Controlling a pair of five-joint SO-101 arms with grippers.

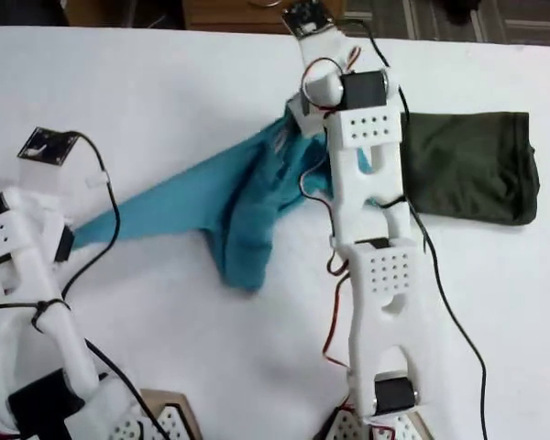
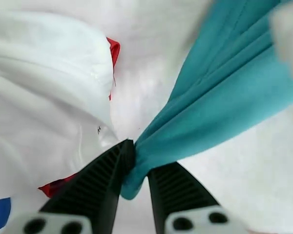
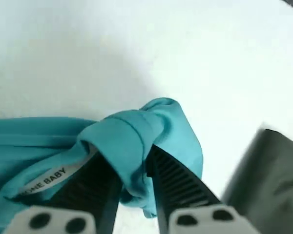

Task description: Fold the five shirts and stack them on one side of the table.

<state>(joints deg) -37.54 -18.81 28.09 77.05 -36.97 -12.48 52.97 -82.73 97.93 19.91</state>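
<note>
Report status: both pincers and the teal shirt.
Left pincer shut on teal shirt. Right pincer shut on its collar. Folded green shirt alongside.

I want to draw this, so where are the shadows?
Right wrist view: a soft grey shadow on the table beyond the teal shirt; left wrist view: dark creases in that shirt by the left gripper; high view: even light, hardly any shadow.

The teal shirt (image 1: 247, 206) is stretched between both pairs of jaws — one gathered end pinched in the left jaws, the labelled collar bunched in the right jaws; its middle droops in a loose fold; the dark green shirt (image 1: 472, 165) lies folded on the desk just beside the right jaws; a crumpled white shirt (image 2: 44, 97) lies beside the left jaws.
</note>
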